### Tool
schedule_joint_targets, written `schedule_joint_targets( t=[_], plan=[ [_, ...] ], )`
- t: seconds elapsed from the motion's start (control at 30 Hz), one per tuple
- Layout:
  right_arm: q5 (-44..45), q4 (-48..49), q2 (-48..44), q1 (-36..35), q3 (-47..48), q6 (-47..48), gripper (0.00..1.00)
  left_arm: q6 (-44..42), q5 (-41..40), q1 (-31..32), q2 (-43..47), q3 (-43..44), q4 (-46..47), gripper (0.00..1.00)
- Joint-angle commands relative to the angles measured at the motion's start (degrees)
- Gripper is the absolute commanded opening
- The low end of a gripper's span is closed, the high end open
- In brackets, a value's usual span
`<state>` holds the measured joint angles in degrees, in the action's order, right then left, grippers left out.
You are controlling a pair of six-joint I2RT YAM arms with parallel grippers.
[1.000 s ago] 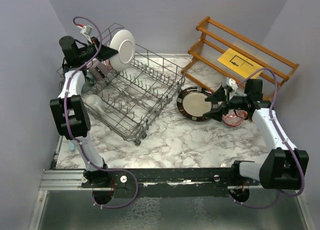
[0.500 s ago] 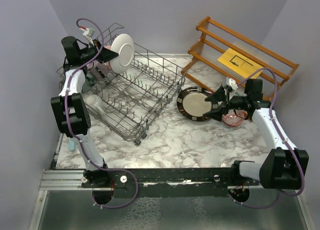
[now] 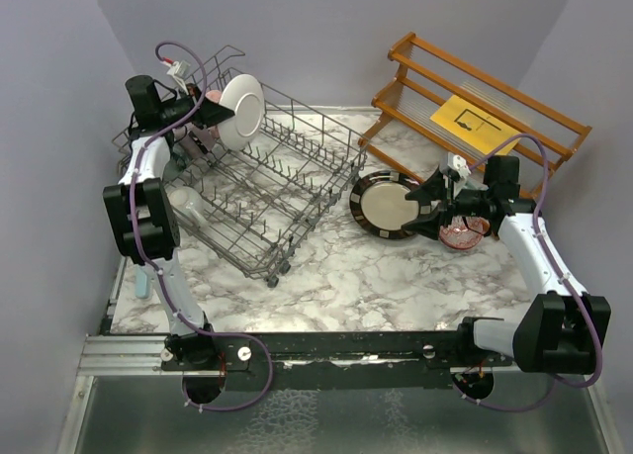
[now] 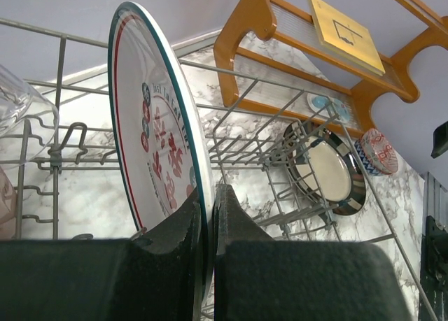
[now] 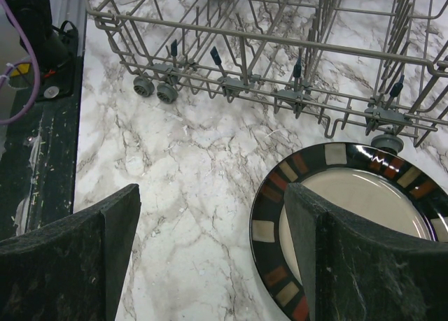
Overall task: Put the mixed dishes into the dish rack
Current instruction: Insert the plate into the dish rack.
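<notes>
**Left gripper (image 4: 210, 195).** I read its two fingers as pressed together on the rim of the white plate (image 4: 157, 146), with only the rim's thickness between them. The plate stands on edge. Its face carries red characters inside a red and teal border. In the top view, this gripper (image 3: 203, 113) holds the plate (image 3: 240, 111) over the far left corner of the dish rack (image 3: 267, 192). I cannot tell whether the lower edge sits between the tines.

**Right gripper (image 5: 213, 195).** Its fingers stand wide apart with nothing between them, and bare marble table (image 5: 196, 146) shows in the gap. The right-hand finger overlaps the black-rimmed plate (image 5: 350, 181). In the top view, the gripper (image 3: 435, 202) hangs just beside that plate (image 3: 388, 205).

**Count of dishes**
- Plates: two, one held and one on the table (image 3: 346, 266) near the rack's right corner.
- Clear glasses (image 3: 188, 205): at least two.
- Red patterned bowl (image 3: 462, 234): one, on the table behind the right gripper.
- Mugs: a pink shape (image 3: 211, 96) and darker shapes sit behind the left arm. The arm hides too much for a firm count.

**Containers**
- The rack holds the glasses, one lying near its left side, and the part-hidden mugs at its far left end.
- The wooden shelf (image 3: 475, 108) holds one yellow sheet (image 3: 473, 123).
</notes>
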<state>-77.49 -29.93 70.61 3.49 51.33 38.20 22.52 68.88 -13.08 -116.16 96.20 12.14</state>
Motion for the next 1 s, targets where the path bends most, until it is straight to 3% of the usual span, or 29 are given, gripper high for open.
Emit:
schedule_joint_targets(
  t=[0.0, 0.17, 0.37, 0.97],
  plan=[
    [-0.56, 1.02, -0.12, 0.38, -0.42, 0.48, 0.83, -1.81, 0.74, -0.29, -0.85, 2.7, 0.48, 0.0],
    [-0.62, 1.02, -0.12, 0.38, -0.43, 0.48, 0.83, -1.18, 1.05, -0.28, -0.61, 2.98, 1.17, 0.0],
    [-0.84, 1.02, -0.17, 0.38, -0.53, 0.45, 0.83, 8.6, 2.55, -0.28, 3.22, 1.22, 14.78, 0.0],
    [-1.25, 0.86, -0.58, 0.38, -0.5, 0.65, 0.83, 8.17, 6.86, -0.29, 3.31, -0.05, 16.29, 0.0]
  ],
)
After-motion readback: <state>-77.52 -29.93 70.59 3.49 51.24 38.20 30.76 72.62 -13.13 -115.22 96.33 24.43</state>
